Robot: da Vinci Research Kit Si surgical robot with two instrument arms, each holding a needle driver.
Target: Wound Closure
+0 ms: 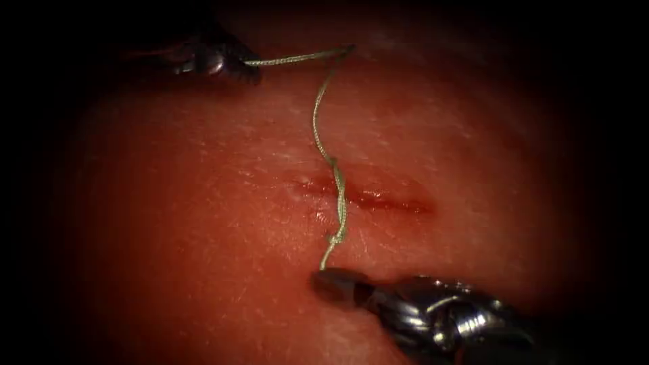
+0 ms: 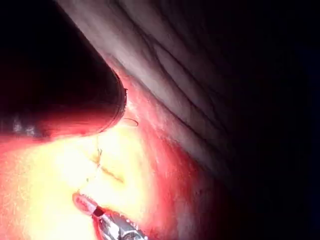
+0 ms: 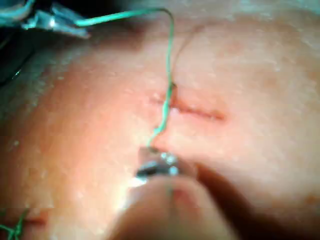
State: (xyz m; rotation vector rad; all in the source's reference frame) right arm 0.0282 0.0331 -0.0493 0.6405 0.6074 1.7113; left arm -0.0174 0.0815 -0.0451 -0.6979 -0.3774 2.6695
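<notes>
- Pale green thread [image 1: 316, 125] runs between your two tools, crossing the cut [image 1: 368, 196] in the tissue [image 1: 169, 223] near the cut's left end.
- Your left tool [image 1: 243, 64] sits at the far side of the tissue, well apart from the cut; its jaws are closed on one end of the thread, which leaves them sideways toward the picture's right and then bends sharply down toward the cut.
- Your right tool [image 1: 334, 284] lies on the near side of the cut, just below it; its jaws are closed on the other end of the thread, right where the strand meets the tip.
- Between the cut and your right tool the thread shows a small twisted knot [image 1: 334, 238], sitting just on the near side of the cut; above it the two strands look wound about each other as they pass over the cut.
- Red fluid [image 1: 389, 201] glistens along the cut, mostly to the right of where the thread crosses.
- From the right wrist view you see the same line-up: the right tool [image 3: 157, 167] nips the thread [image 3: 169, 75] close to the tissue [image 3: 260, 65], the strand rises past the cut [image 3: 192, 110] and turns toward the left tool [image 3: 60, 22].
- In that same view a tied knot with short tails sits on a second cut, well apart from this one.
- From the left wrist view your right tool [image 2: 92, 207] shows near the cut [image 2: 112, 174], with a faint strand of thread [image 2: 97, 160] rising from it.
- I cannot tell where the needle is.
</notes>
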